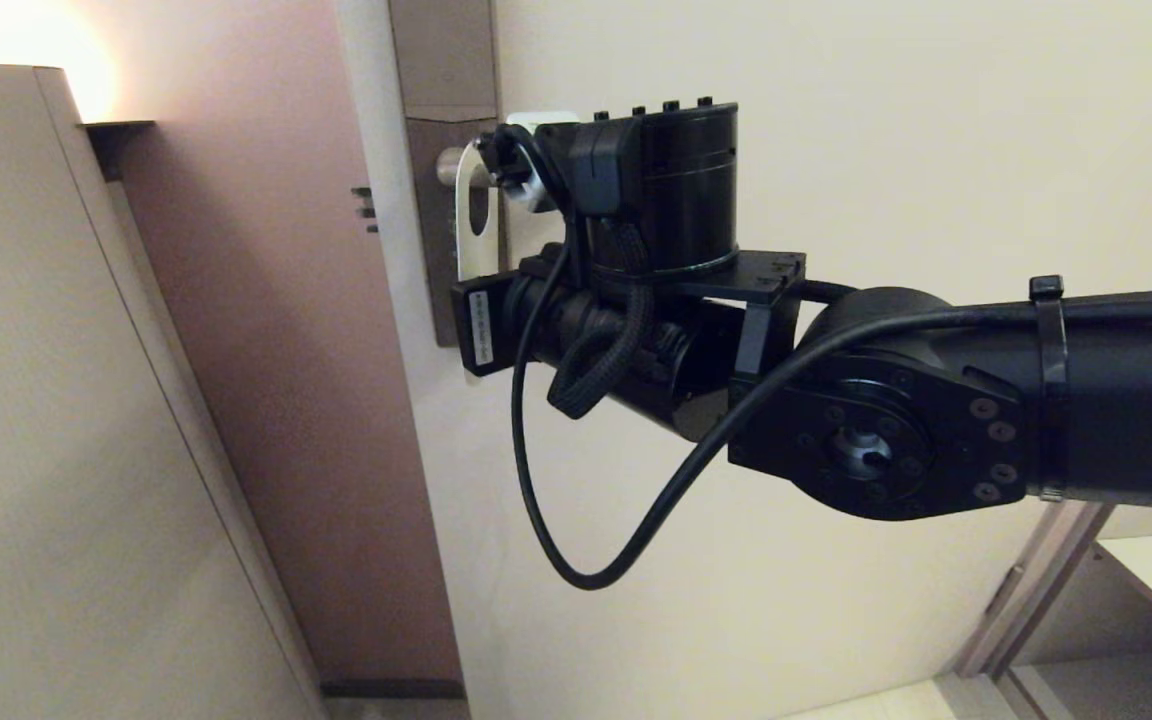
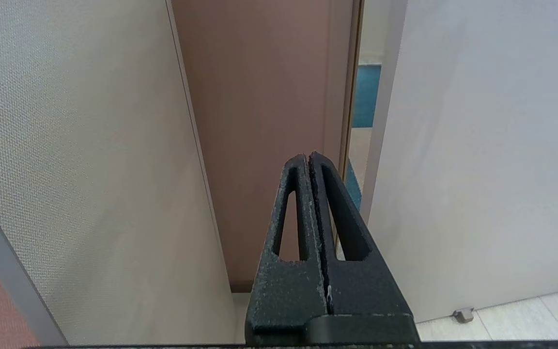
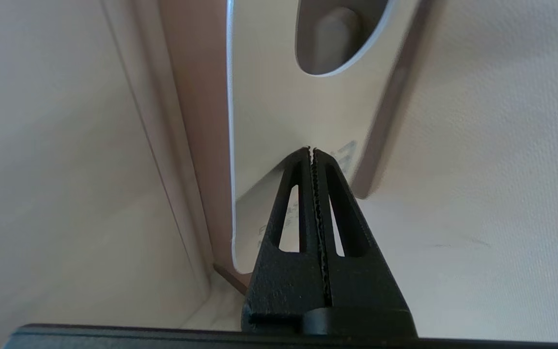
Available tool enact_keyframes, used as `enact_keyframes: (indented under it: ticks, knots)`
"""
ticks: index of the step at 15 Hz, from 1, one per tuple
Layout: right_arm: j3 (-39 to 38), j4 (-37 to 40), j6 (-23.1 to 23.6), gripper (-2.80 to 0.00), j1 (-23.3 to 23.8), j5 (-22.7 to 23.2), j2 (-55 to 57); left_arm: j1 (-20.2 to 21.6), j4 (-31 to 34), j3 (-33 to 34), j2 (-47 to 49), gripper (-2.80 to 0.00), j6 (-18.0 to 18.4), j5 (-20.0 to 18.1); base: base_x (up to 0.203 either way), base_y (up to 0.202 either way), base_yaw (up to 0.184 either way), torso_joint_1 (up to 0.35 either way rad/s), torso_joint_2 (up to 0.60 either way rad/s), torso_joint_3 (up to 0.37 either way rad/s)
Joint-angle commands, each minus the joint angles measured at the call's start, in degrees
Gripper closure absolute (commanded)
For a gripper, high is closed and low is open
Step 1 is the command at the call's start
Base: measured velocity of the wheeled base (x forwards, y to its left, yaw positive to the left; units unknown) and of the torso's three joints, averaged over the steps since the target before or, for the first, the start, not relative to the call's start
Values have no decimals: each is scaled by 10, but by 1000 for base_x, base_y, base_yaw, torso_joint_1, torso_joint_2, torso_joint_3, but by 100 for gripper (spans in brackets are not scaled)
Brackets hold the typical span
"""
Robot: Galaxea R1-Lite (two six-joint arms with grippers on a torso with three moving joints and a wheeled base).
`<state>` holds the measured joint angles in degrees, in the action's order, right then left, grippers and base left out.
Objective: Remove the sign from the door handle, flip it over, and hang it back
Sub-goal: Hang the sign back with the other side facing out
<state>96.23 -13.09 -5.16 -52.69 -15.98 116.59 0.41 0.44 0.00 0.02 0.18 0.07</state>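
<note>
Right gripper (image 3: 312,151) clenched empty, tips at the sign (image 3: 279,97).
Hanging white-side-out on the door handle (image 1: 448,166) by its oval hole; contact with the card perhaps, hard to tell. Left gripper (image 2: 308,157) clenched, parked well away.

No wording can be read anywhere. The sign (image 3: 279,116) carries faint teal print on its white face, partly hidden and too blurred to make out; a white label (image 1: 482,328) on the arm is illegible.

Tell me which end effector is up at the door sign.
The right end effector: shut, its tips before the white sign hanging on the door handle. The left end effector, also shut, faces only walls.
</note>
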Motion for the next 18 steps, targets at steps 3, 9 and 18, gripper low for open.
enact_keyframes:
  ticks: [3, 9, 18]
  knots:
    - [25, -1, 10, 0, -9, 0, 3, 0, 0, 0, 0, 0, 0, 0, 0, 0, 0, 0, 0, 0]
    - [66, -37, 11, 0, -14, -2, 61, 0, 0, 0, 0, 0, -1, 0, 0, 0, 0, 0, 0, 0]
    - [58, -127, 10, 0, -15, -38, 107, 0, 0, 0, 0, 0, 0, 0, 0, 0, 0, 0, 0, 0]
